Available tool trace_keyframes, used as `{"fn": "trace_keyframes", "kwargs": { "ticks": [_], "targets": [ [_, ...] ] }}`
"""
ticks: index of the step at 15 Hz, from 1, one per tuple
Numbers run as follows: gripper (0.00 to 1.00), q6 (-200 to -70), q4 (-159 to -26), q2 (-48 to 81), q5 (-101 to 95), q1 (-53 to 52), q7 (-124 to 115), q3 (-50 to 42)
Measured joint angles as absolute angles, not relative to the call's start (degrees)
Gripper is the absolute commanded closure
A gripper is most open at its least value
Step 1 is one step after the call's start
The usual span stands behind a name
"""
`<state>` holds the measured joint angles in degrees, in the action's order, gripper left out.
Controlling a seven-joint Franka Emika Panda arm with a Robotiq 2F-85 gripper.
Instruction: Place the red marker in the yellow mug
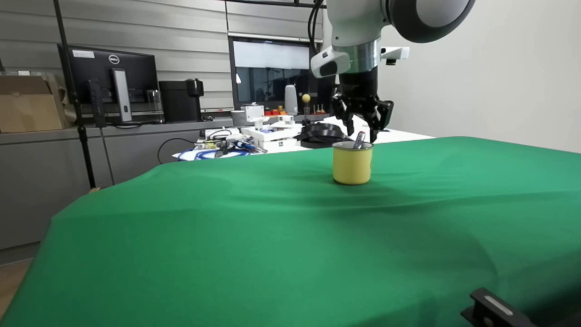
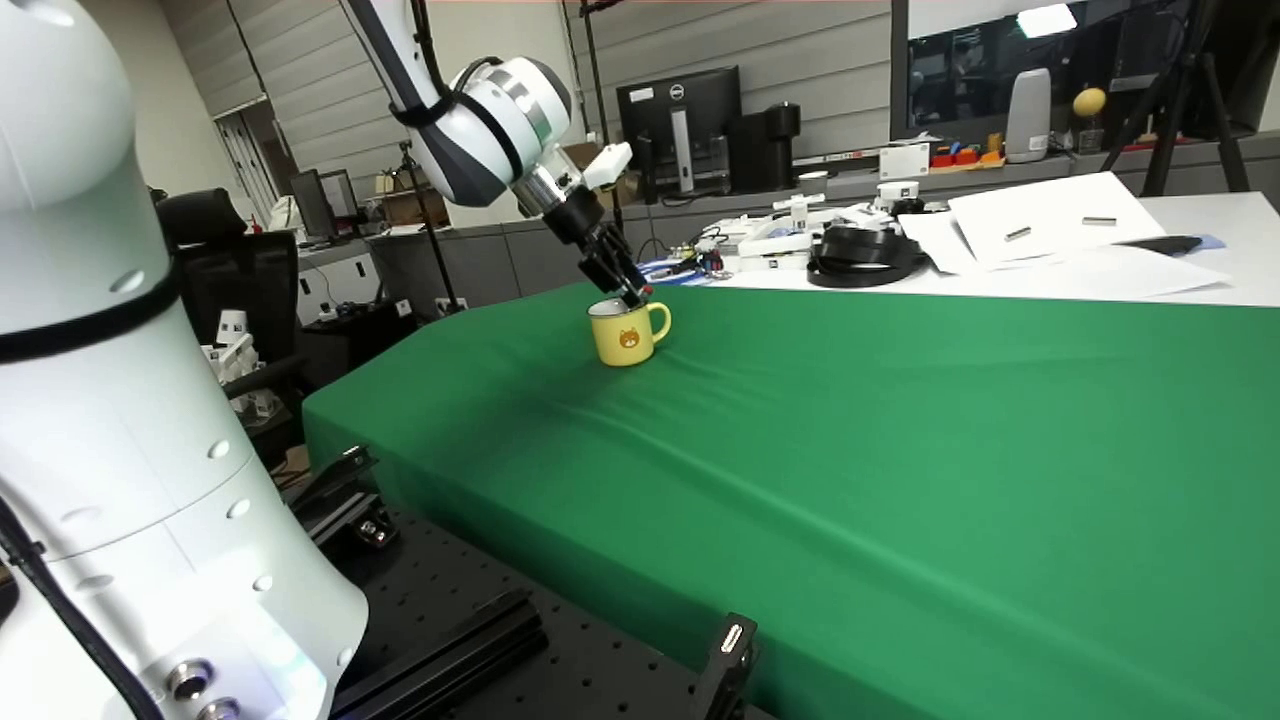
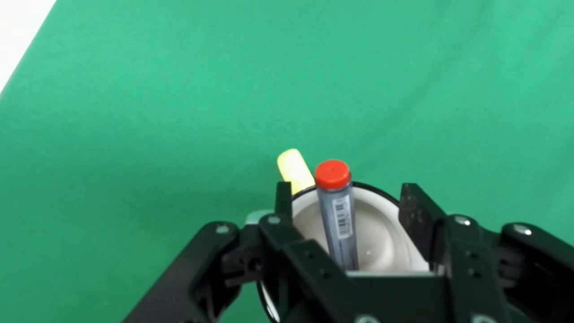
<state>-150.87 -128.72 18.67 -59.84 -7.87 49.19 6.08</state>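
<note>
Partly hidden, the red marker (image 3: 339,220) leans inside the mug (image 1: 352,166)

red marker (image 3: 339,224), grey barrel, red end up, tilted inside the upright yellow mug (image 1: 352,166), white interior

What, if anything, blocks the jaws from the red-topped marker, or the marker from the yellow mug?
Nothing visible does. The red-topped marker already leans inside the yellow mug, red end up; in the wrist view the open jaws straddle it, a gap showing on each side.
</note>
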Motion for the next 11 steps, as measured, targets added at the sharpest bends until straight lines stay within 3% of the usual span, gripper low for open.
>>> {"fn": "trace_keyframes", "kwargs": {
  "ticks": [2, 11],
  "targets": [
    [0.0, -150.68, -128.41, 17.94, -59.81, -7.67, 49.19, 6.08],
    [0.0, -148.74, -128.72, 14.97, -59.08, -6.85, 49.58, 6.32]
  ]
}}
